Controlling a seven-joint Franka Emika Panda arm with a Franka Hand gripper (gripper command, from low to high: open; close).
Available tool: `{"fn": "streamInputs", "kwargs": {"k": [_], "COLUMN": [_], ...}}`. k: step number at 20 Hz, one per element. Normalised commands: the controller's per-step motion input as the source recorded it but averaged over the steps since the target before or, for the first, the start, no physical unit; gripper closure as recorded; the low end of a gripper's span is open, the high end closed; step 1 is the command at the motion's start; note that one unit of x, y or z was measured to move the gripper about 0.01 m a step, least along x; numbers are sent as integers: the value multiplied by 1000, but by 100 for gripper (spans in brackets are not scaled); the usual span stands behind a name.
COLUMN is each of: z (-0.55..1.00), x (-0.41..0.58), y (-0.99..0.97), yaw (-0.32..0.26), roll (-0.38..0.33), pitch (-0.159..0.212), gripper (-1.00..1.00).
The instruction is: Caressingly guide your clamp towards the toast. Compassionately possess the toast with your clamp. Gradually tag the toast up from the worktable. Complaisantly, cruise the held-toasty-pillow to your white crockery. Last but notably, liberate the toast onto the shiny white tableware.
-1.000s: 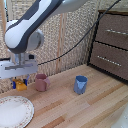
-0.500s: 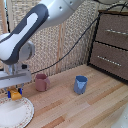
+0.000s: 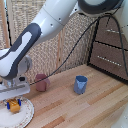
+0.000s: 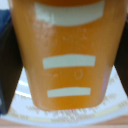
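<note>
My clamp (image 3: 14,106) hangs at the exterior view's lower left, shut on the toast (image 3: 14,103), a small orange-tan slice held between the blue fingertips. The toast hovers just above the white crockery (image 3: 24,116), a round plate on the worktable (image 3: 85,110). I cannot tell whether the toast touches the plate. In the wrist view the toast (image 4: 65,55) fills nearly the whole picture, orange with pale stripes. A dark finger (image 4: 6,65) presses each side of it, and the plate's rim (image 4: 116,92) shows behind it.
A pink mug (image 3: 41,82) stands just behind the plate toward the exterior view's right. A blue mug (image 3: 80,84) sits mid-table. A brown drawer cabinet (image 3: 112,45) fills the right rear, and a wicker screen (image 3: 65,45) backs the table.
The arm has carried the toast toward the exterior view's left and lowered it, so the clamp now hangs low over the plate.
</note>
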Motion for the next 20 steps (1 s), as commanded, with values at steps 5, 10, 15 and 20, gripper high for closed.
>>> {"fn": "streamInputs", "kwargs": {"k": [5,10,15,20], "z": [181,586,554,474], "x": [46,82,47,330], "y": [234,-230,-361,-333], "yaw": [46,84,55,75], "roll": [-109,-115,-167,-127], "pitch": [-187,-47,-76,-199], "gripper": [-100,-100,-100,-100]}}
